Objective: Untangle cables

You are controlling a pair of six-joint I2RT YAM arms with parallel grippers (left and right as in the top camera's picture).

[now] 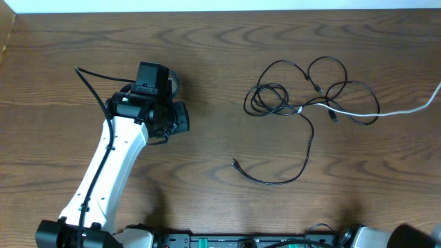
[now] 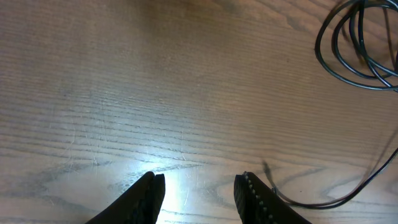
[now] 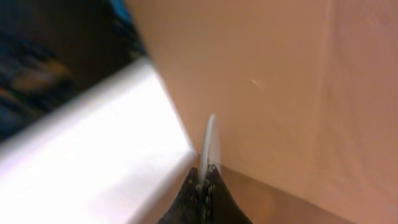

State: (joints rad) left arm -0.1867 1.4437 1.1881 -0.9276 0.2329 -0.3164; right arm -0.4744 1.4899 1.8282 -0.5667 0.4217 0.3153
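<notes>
Overhead: black cables (image 1: 303, 103) tangled on tabletop (image 1: 207, 55), right of centre; white cable (image 1: 400, 112) runs off right edge. Left wrist: left claw (image 2: 199, 183) apart, empty, plug (image 2: 266, 167) just beside it. Right wrist: right claw (image 3: 204, 177) together, clamped on white cable (image 3: 209, 140).

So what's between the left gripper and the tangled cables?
Just bare wooden table. In the overhead view nothing lies between the left gripper and the cables; the left wrist view shows the same bare wood.
</notes>
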